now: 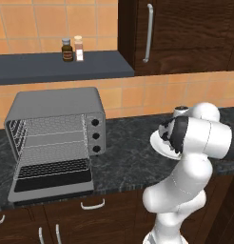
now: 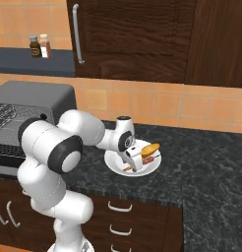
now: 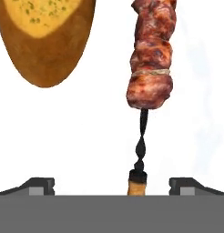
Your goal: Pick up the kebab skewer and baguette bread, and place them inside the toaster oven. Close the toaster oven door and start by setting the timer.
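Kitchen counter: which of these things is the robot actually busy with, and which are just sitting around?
In the job:
- skewer, on the plate, between the open gripper fingers
- bread, on the same plate
- toaster oven
- its door, folded down open

Just sitting around:
- two jars on the shelf
- cupboard above

Red-brown kebab skewer (image 3: 150, 59), golden herb-flecked baguette (image 3: 45, 36), white plate (image 2: 113, 162), grey oven (image 1: 57, 107).
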Controlling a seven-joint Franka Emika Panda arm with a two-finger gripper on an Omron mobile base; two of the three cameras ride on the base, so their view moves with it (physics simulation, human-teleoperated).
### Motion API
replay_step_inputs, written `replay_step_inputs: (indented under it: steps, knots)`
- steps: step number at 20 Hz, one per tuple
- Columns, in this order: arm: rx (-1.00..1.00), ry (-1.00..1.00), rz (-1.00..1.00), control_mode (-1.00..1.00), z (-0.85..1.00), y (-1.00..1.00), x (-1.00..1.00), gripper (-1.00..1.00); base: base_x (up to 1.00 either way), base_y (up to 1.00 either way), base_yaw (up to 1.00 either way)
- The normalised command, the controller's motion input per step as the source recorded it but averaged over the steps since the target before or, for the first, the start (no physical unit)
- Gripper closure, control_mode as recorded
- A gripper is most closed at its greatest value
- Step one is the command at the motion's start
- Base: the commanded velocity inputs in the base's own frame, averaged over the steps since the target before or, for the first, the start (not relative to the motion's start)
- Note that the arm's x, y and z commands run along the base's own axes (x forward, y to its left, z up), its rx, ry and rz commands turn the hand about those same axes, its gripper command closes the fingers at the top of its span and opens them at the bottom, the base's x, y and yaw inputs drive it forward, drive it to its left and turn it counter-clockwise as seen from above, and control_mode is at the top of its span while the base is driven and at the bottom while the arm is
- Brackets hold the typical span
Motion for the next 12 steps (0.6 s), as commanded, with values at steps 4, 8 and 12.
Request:
replay_step_inputs:
  steps: [4, 8, 12]
  knots:
    - [0.00, 0.01, 0.00, -1.00, -0.24, 0.00, 0.21, -1.00, 0.00, 0.00, 0.00]
    - [0.00, 0.01, 0.00, -1.00, -0.22, 0.00, 0.00, 1.00, 0.00, 0.00, 0.00]
    - [0.06, 0.00, 0.00, -1.00, -0.14, -0.03, -0.14, 1.00, 0.00, 0.00, 0.00]
